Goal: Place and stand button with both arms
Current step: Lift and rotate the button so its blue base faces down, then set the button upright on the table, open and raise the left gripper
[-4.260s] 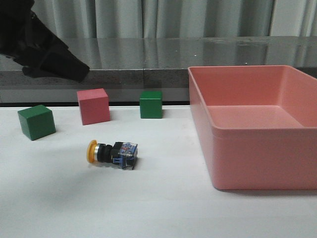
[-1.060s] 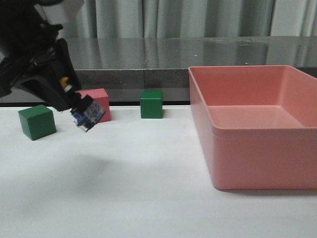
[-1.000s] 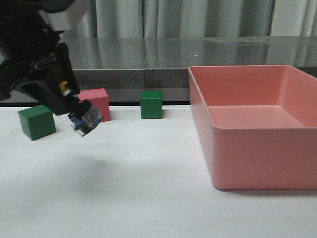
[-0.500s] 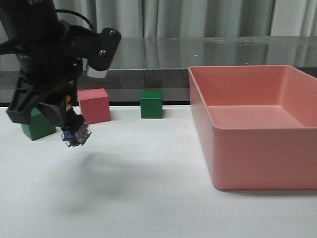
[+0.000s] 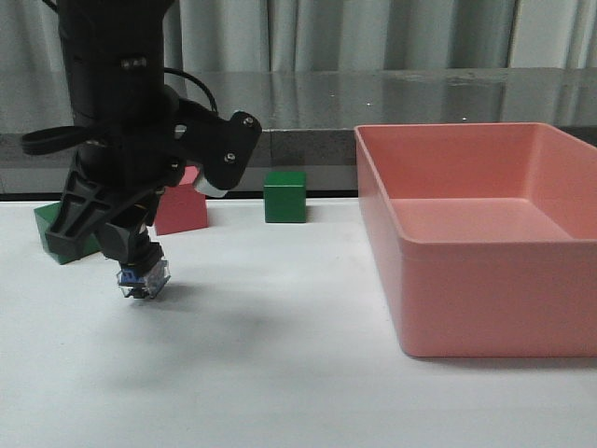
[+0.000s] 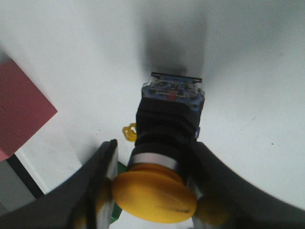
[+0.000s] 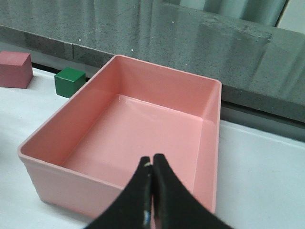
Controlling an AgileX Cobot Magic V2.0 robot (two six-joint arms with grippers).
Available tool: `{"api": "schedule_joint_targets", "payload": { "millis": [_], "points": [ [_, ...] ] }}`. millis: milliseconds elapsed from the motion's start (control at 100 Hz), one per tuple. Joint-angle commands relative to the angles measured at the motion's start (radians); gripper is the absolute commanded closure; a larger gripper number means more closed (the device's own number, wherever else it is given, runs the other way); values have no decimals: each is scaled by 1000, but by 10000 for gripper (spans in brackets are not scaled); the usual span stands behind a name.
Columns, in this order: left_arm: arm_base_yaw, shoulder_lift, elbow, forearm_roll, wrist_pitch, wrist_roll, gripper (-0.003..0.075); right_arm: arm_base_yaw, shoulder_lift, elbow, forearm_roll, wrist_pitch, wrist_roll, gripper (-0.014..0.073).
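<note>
My left gripper is shut on the button and holds it base-down just above the white table, left of centre. In the front view only its blue base shows below the fingers. In the left wrist view the button hangs between the fingers, yellow cap nearest the camera, black collar and blue base towards the table. My right gripper is shut and empty, above the near rim of the pink bin; it is out of the front view.
A large pink bin stands at the right. A pink cube and a green cube sit at the back. Another green cube is partly hidden behind my left arm. A grey ledge runs behind the table.
My left arm has lifted the button from where it lay on its side, turned it base-down, and lowered it close to the table. The right gripper's earlier state is not shown.
</note>
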Motion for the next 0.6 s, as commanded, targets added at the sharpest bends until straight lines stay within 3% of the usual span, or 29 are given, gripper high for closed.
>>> {"api": "schedule_joint_targets", "payload": {
  "millis": [0,340,430,590],
  "points": [
    [-6,-29,-32,46,12,-14,739,-5,7,-26,13,-71,-2,670],
    [-8,-24,-32,46,12,-14,710,-5,7,-26,13,-71,-2,670],
    [-8,-24,-32,46,12,-14,594,-5,7,-26,13,-71,-2,670],
    [-14,-28,-32,50,12,-14,226,-5,7,-26,13,-71,-2,670]
  ]
}}
